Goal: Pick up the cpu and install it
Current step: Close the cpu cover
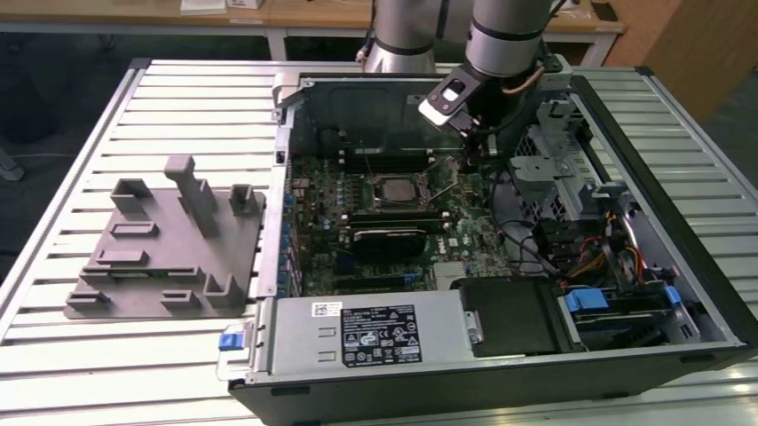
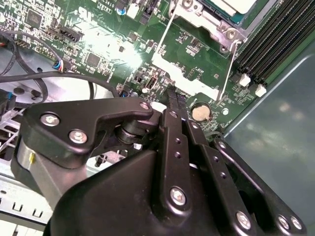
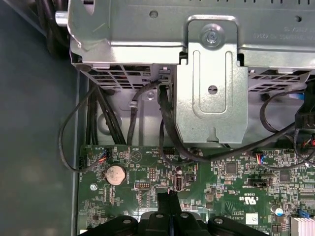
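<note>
The cpu (image 2: 230,5), with a silvery top, lies inside the metal frame of the motherboard socket (image 2: 206,22), cut off by the picture's edge in the second wrist view. In the exterior view the socket (image 1: 391,190) sits mid-board. My gripper (image 1: 471,163) hangs low over the board on the socket's side toward the exterior view's right. Its black fingers are pressed together with nothing between them in both wrist views, gripper (image 2: 172,94) and gripper (image 3: 170,196). The socket's thin wire lever (image 2: 222,83) runs just beyond the fingertips.
The open computer case (image 1: 663,160) walls in the board. A metal drive bracket (image 3: 211,93), black cables (image 3: 167,123) and a coin battery (image 3: 115,173) lie close to the gripper. A grey fixture (image 1: 166,257) stands on the slatted table at the exterior view's left.
</note>
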Motion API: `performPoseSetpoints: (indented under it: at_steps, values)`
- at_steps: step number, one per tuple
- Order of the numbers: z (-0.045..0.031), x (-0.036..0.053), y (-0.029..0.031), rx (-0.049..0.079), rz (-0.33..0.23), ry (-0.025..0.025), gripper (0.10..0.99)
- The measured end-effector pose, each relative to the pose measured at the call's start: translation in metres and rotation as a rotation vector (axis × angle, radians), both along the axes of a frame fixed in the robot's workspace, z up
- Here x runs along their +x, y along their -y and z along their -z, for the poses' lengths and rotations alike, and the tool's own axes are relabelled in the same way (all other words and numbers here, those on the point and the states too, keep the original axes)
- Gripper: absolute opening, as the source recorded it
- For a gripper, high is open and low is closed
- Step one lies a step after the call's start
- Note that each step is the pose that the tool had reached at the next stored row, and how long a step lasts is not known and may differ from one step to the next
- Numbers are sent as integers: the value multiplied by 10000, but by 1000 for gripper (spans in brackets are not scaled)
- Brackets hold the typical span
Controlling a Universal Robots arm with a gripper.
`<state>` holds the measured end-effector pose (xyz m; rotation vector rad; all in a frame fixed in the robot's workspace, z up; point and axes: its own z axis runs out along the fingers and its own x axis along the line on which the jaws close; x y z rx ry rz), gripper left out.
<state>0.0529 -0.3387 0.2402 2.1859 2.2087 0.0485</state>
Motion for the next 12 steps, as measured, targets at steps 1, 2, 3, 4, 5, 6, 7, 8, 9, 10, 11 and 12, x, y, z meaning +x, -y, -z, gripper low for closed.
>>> performPoseSetpoints:
  at_steps: [1,2,3,4,5,6,7,8,9,10,11,12]
  values:
    - [0,-10,0,-1,1,-1,106]
    - [-1,-21,0,-2,1,-1,106]
    - [-1,-33,0,-2,0,-1,106]
    - [-1,-46,0,-2,1,-1,106]
    - [-1,-59,0,-2,1,-1,106]
    - [-1,-74,0,-1,1,-1,106]
    - [-1,-90,0,-1,1,-1,106]
    - [-1,-106,0,0,1,0,106]
    - [-1,-122,0,1,1,0,106]
    - [-1,-138,0,2,1,1,106]
    - [-1,-154,0,3,2,2,106]
    - [-1,-172,0,4,1,2,106]
